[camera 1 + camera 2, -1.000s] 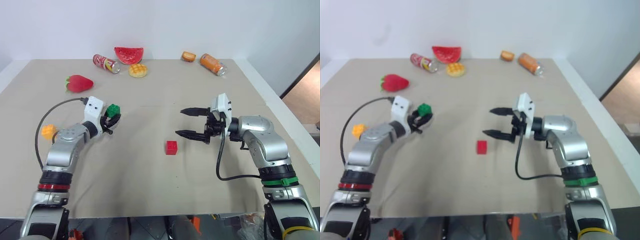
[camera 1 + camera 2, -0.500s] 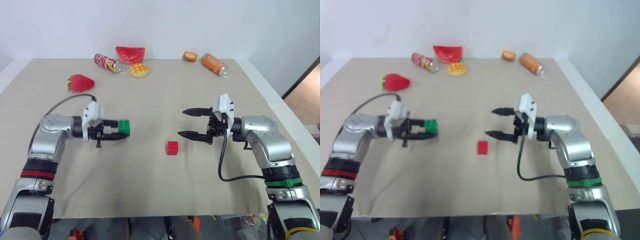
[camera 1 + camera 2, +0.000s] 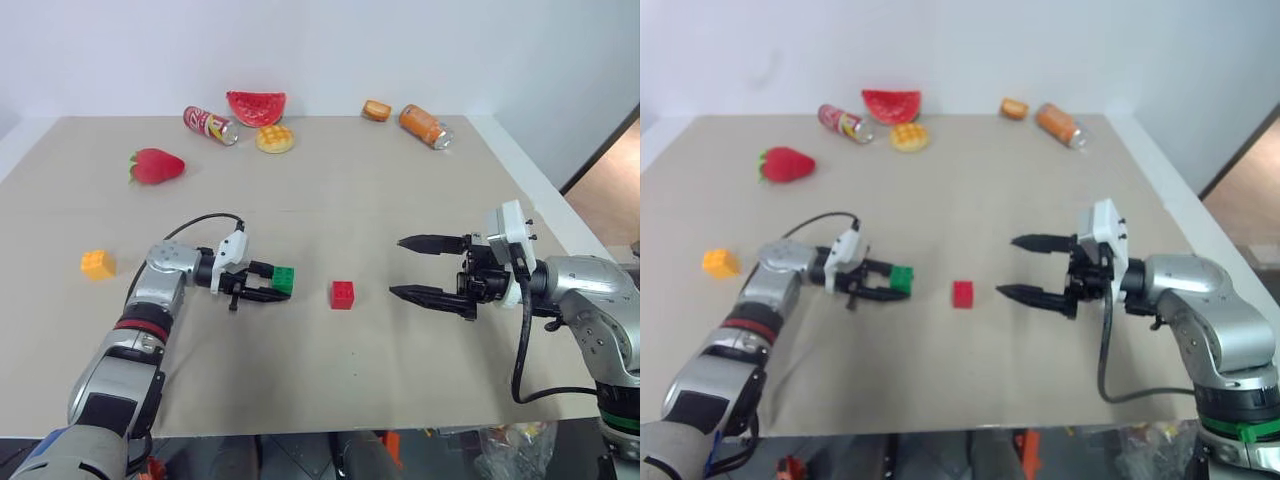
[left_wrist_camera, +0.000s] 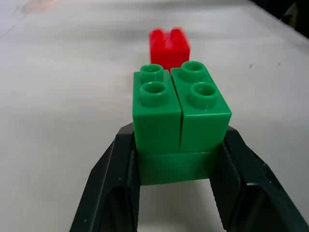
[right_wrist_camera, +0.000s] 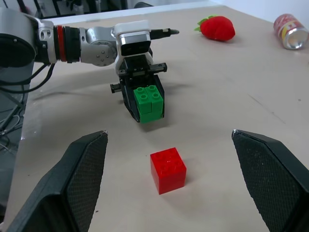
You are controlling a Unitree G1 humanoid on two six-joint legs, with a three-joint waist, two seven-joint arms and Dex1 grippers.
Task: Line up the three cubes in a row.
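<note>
The left tool (image 3: 276, 284) clenches the green cube (image 3: 284, 279) near the red cube (image 3: 343, 294). The right tool (image 3: 418, 268) gapes empty. A careless release could knock red askew.

Bare table (image 3: 300, 350) between green cube (image 3: 284, 279) and red cube (image 3: 343, 294)

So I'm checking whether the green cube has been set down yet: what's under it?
The green cube sits clamped between the left gripper's black fingers, low over bare table, beside the red cube. The fingers hide its underside, so contact can't be confirmed.
</note>
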